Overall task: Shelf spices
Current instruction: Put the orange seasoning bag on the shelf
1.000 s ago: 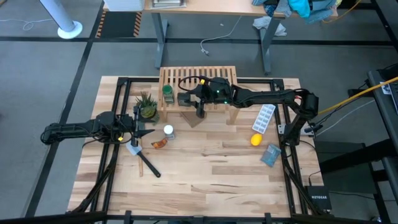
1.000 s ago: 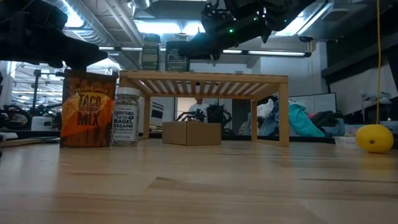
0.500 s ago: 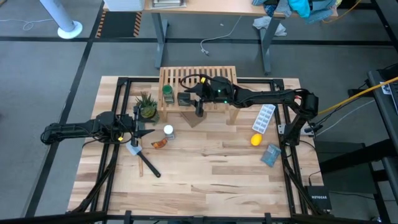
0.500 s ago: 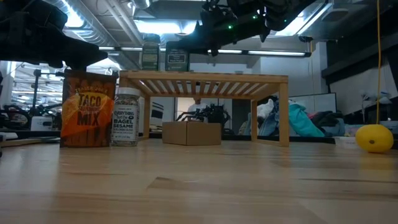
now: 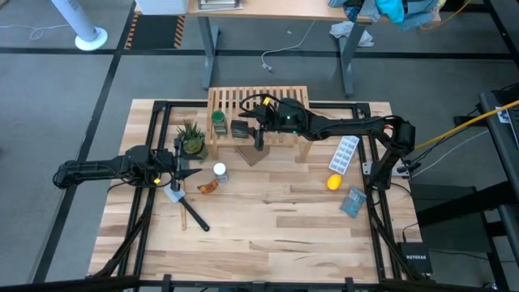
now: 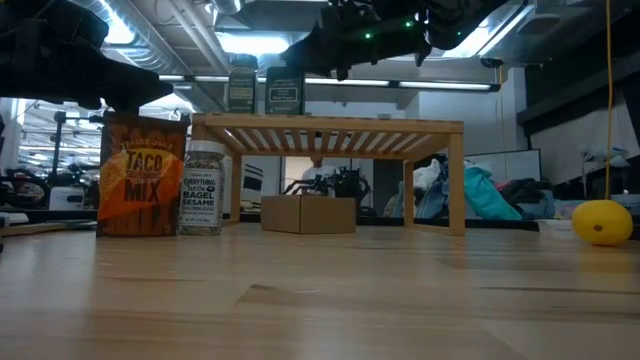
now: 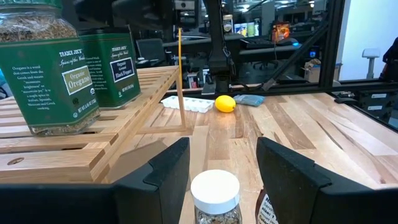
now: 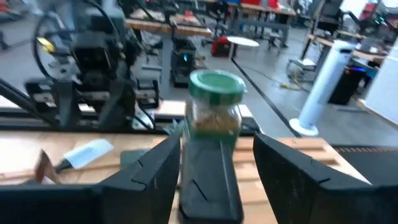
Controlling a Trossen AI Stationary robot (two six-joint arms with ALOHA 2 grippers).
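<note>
The light-wood shelf [image 5: 258,113] stands at the table's far side. On its slatted top the green-lidded jar [image 5: 218,122] and the dark squarish tin [image 5: 240,128] stand upright side by side, also the jar [image 6: 241,90] and tin [image 6: 285,92] in the low view. My right gripper [image 5: 254,132] hovers open by the tin [image 8: 208,180], its fingers pointing towards the green-lidded jar, touching nothing. The white-capped jar [image 5: 219,170] and the orange Taco Mix packet [image 5: 209,187] rest on the tabletop. My left gripper [image 5: 185,169] waits open a little short of the white-capped jar [image 7: 214,193].
A potted plant [image 5: 191,138] stands left of the shelf, and a small cardboard box [image 6: 308,214] sits under it. To the right lie a white tray [image 5: 347,154], a yellow lemon [image 5: 332,182] and a blue packet [image 5: 353,201]. A black stick [image 5: 193,214] lies near the left gripper.
My right gripper has risen slightly above the shelf top, away from the dark tin, staying open. The tin and the green-lidded jar have kept their places on the shelf.
</note>
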